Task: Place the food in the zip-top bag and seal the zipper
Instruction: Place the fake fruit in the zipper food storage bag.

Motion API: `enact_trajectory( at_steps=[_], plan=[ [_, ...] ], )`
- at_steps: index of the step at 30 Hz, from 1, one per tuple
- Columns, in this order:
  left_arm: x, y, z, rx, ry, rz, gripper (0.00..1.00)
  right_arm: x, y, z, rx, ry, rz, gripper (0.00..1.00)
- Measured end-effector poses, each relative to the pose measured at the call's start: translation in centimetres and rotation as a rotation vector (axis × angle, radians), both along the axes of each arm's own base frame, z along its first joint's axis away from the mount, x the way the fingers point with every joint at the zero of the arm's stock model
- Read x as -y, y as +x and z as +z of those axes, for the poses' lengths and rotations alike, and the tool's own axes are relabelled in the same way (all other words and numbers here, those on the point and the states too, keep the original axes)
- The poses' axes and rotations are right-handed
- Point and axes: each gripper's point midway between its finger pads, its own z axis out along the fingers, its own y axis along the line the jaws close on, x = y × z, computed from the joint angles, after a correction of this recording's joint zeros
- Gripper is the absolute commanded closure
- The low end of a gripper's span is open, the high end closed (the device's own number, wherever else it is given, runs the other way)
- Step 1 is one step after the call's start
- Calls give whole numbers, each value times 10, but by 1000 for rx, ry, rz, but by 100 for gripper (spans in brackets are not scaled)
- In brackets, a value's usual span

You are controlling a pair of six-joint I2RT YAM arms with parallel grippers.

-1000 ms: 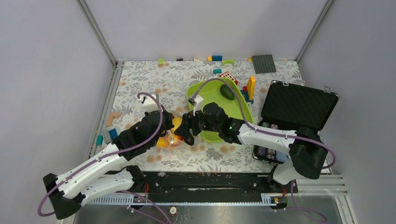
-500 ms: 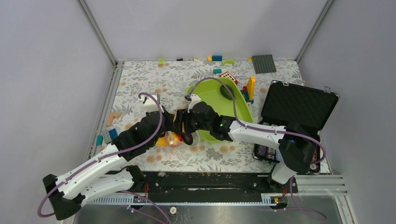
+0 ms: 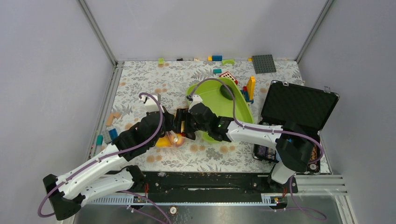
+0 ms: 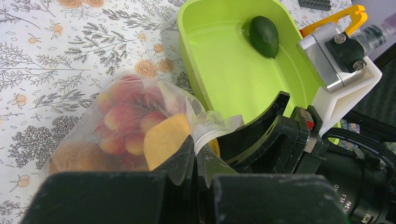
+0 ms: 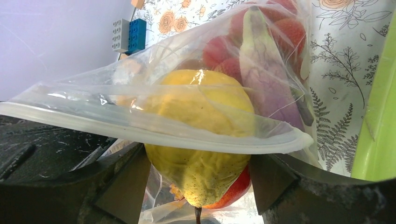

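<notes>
A lime-green tray (image 3: 217, 100) sits beside an open black case (image 3: 299, 105), with coloured blocks (image 3: 216, 58) and a grey baseplate (image 3: 264, 64) behind.

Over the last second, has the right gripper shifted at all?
Yes. The right gripper has lowered a little, staying close to the zip-top bag.

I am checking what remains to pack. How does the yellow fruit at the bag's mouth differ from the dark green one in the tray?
The yellow fruit sits at the mouth of the clear bag, partly under its plastic; the dark green fruit lies bare in the lime tray. The yellow fruit is between the right tool's fingers; the dark green fruit has no tool near it. Both are rounded.
</notes>
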Motion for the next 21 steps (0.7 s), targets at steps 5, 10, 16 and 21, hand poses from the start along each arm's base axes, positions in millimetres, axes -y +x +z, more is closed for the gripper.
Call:
enact_trajectory(
  at_steps=[5,10,16,21],
  plan=[
    [-1,0,0,1,1,3,100,3,-1,2,36,-10,21,13],
    [-3,2,1,6,4,21,100,5,-8,16,92,14,82,10],
    [-7,3,1,11,9,43,100,7,-21,32,134,71,155,10],
    [-10,3,3,17,6,55,100,13,-23,36,161,76,162,6]
  ],
)
